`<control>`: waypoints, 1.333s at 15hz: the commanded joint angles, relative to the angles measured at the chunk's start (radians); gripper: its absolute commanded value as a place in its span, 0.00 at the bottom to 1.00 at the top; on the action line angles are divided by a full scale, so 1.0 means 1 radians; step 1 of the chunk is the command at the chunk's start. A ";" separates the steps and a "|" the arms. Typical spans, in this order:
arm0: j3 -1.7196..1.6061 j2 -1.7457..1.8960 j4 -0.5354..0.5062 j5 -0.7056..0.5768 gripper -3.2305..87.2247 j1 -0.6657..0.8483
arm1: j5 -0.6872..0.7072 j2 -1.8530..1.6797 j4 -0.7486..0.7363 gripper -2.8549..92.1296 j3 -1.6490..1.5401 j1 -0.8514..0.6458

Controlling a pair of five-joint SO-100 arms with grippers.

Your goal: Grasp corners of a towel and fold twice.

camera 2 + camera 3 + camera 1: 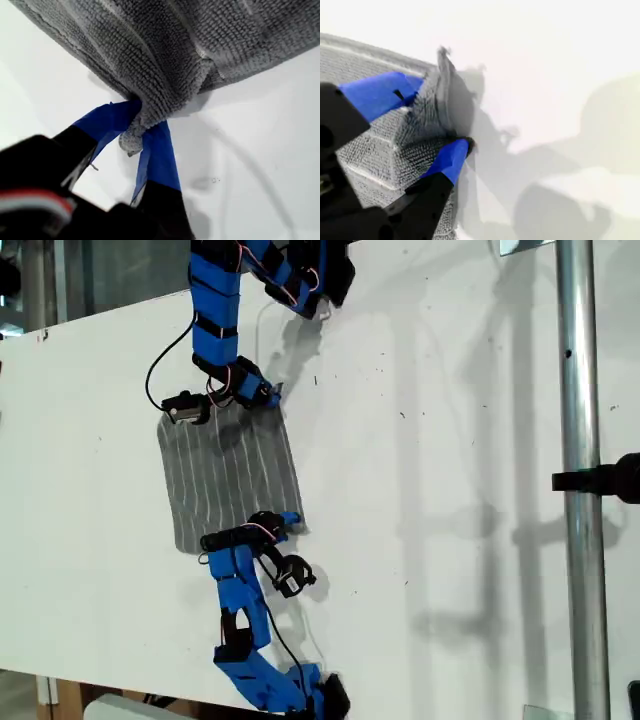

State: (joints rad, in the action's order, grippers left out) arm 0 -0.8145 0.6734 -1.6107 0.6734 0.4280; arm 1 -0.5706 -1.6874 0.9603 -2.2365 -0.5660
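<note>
On the white table (450, 440), the towel (230, 480) lies flat between both arms: grey terry, thin white parallel stripes, roughly square. My first gripper (142, 131) is clamped on one corner (131, 140), bunching the cloth into a tuft. My second gripper (437, 120) pinches another corner (443, 70), lifting it into a ridge off the table.

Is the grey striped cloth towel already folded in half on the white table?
No, the grey striped towel lies spread as a single flat layer on the white table, with an arm at each of two corners.
</note>
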 commanded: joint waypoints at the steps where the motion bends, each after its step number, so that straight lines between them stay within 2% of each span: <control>1: -0.017 0.003 -0.021 -0.011 0.02 0.000 | -0.009 -0.055 -0.012 0.03 0.006 -0.008; 6: -0.069 0.127 -0.025 0.000 0.02 -0.038 | -0.020 -0.106 0.002 0.03 -0.021 0.003; 9: -0.126 0.264 -0.031 0.005 0.02 -0.091 | -0.063 -0.255 0.087 0.03 -0.035 0.061; 12: -0.288 0.420 0.003 0.091 0.02 -0.130 | -0.124 -0.394 0.178 0.03 -0.040 0.152; 13: -0.364 0.485 0.034 0.109 0.02 -0.143 | -0.143 -0.423 0.198 0.03 -0.041 0.189; 16: -0.469 0.571 0.040 0.167 0.02 -0.193 | -0.242 -0.448 0.216 0.03 -0.032 0.345; 20: -0.494 0.621 0.032 0.267 0.02 -0.371 | -0.420 -0.446 0.212 0.03 -0.005 0.632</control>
State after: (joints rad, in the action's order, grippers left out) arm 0 -1.3070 1.2257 -1.5693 0.9173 0.1304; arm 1 -0.9419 -2.0985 1.1612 -2.2826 -0.0215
